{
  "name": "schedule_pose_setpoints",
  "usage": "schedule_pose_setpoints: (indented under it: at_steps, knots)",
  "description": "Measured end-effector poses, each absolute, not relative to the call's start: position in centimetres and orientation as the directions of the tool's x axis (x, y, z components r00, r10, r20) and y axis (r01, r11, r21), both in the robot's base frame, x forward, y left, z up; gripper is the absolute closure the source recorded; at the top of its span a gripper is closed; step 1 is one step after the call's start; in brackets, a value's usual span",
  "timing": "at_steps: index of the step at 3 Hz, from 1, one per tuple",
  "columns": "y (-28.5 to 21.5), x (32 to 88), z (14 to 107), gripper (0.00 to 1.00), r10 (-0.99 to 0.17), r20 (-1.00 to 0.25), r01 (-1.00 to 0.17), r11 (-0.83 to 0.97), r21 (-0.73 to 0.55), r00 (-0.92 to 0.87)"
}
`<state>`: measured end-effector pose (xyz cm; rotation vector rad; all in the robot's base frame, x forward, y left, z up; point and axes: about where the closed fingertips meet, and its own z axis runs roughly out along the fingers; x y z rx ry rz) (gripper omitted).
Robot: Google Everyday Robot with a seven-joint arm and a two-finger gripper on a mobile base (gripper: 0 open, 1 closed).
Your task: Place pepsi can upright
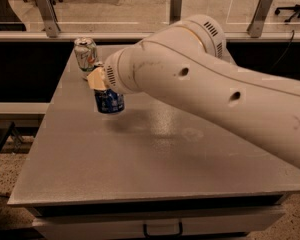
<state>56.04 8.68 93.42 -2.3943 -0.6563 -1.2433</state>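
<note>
pepsi can (109, 102) upright under gripper (101, 82), far-left bench (155, 169), base at or just above the surface. grip hidden by wrist: cannot tell. judgement: lower straight, axis vertical, release only once seated; avoid white can (85, 54) behind.

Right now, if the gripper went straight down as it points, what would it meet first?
Likely the table: the gripper, over its far-left part, holds the pepsi can upright, whose base would touch first. The gap is unclear.
</note>
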Motion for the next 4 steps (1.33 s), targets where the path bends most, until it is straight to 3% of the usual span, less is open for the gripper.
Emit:
schedule_pose_setpoints:
  at_steps: [4]
  knots:
    - [9.8, 55.0, 91.5, 1.0, 0.287, 0.912, 0.668, -0.744, 0.019, 0.293]
